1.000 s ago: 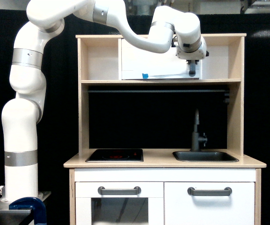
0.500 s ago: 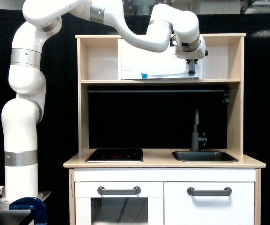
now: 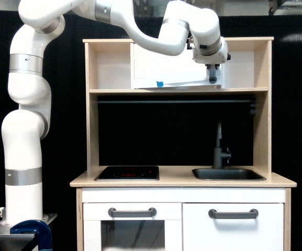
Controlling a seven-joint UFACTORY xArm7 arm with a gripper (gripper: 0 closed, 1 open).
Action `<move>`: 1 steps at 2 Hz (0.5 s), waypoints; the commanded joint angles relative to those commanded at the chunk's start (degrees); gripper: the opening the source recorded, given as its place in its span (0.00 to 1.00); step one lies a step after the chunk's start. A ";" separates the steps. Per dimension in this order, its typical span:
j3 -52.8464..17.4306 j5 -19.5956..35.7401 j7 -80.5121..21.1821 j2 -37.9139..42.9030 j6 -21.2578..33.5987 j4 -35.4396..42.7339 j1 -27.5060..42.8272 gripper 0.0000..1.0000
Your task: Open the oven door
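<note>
Swinging the oven door [image 3: 164, 68] outward is the step in hand, so think of the whole play kitchen [image 3: 179, 130] first: the door sits in the middle bay of its upper shelf, a wide white panel with a small piece of blue tape [image 3: 160, 83] near its lower edge, and its hinge side looks to be at the exterior view's left. Keep your pull on an arc about that hinge rather than straight out, or the arm [image 3: 30, 115] will drag the light cabinet with it. The gripper [image 3: 212, 76] hangs at the door's edge toward the exterior view's right, where the vertical handle [image 3: 213, 77] runs; from this distance you cannot tell whether it is closed on the handle or merely beside it, so confirm the hold before adding force. Keep the wrist turning with the panel so the handle does not twist out.

Against half a second ago, the arm's upper links have shifted toward the exterior view's left and slightly up, the gripper has drifted the same way, and the door's lower edge now appears a touch skewed, probably just starting to open.
</note>
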 joint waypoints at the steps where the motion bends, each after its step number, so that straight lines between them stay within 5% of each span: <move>1: -0.40 -0.43 -0.17 -0.73 1.53 -0.67 -1.21 0.00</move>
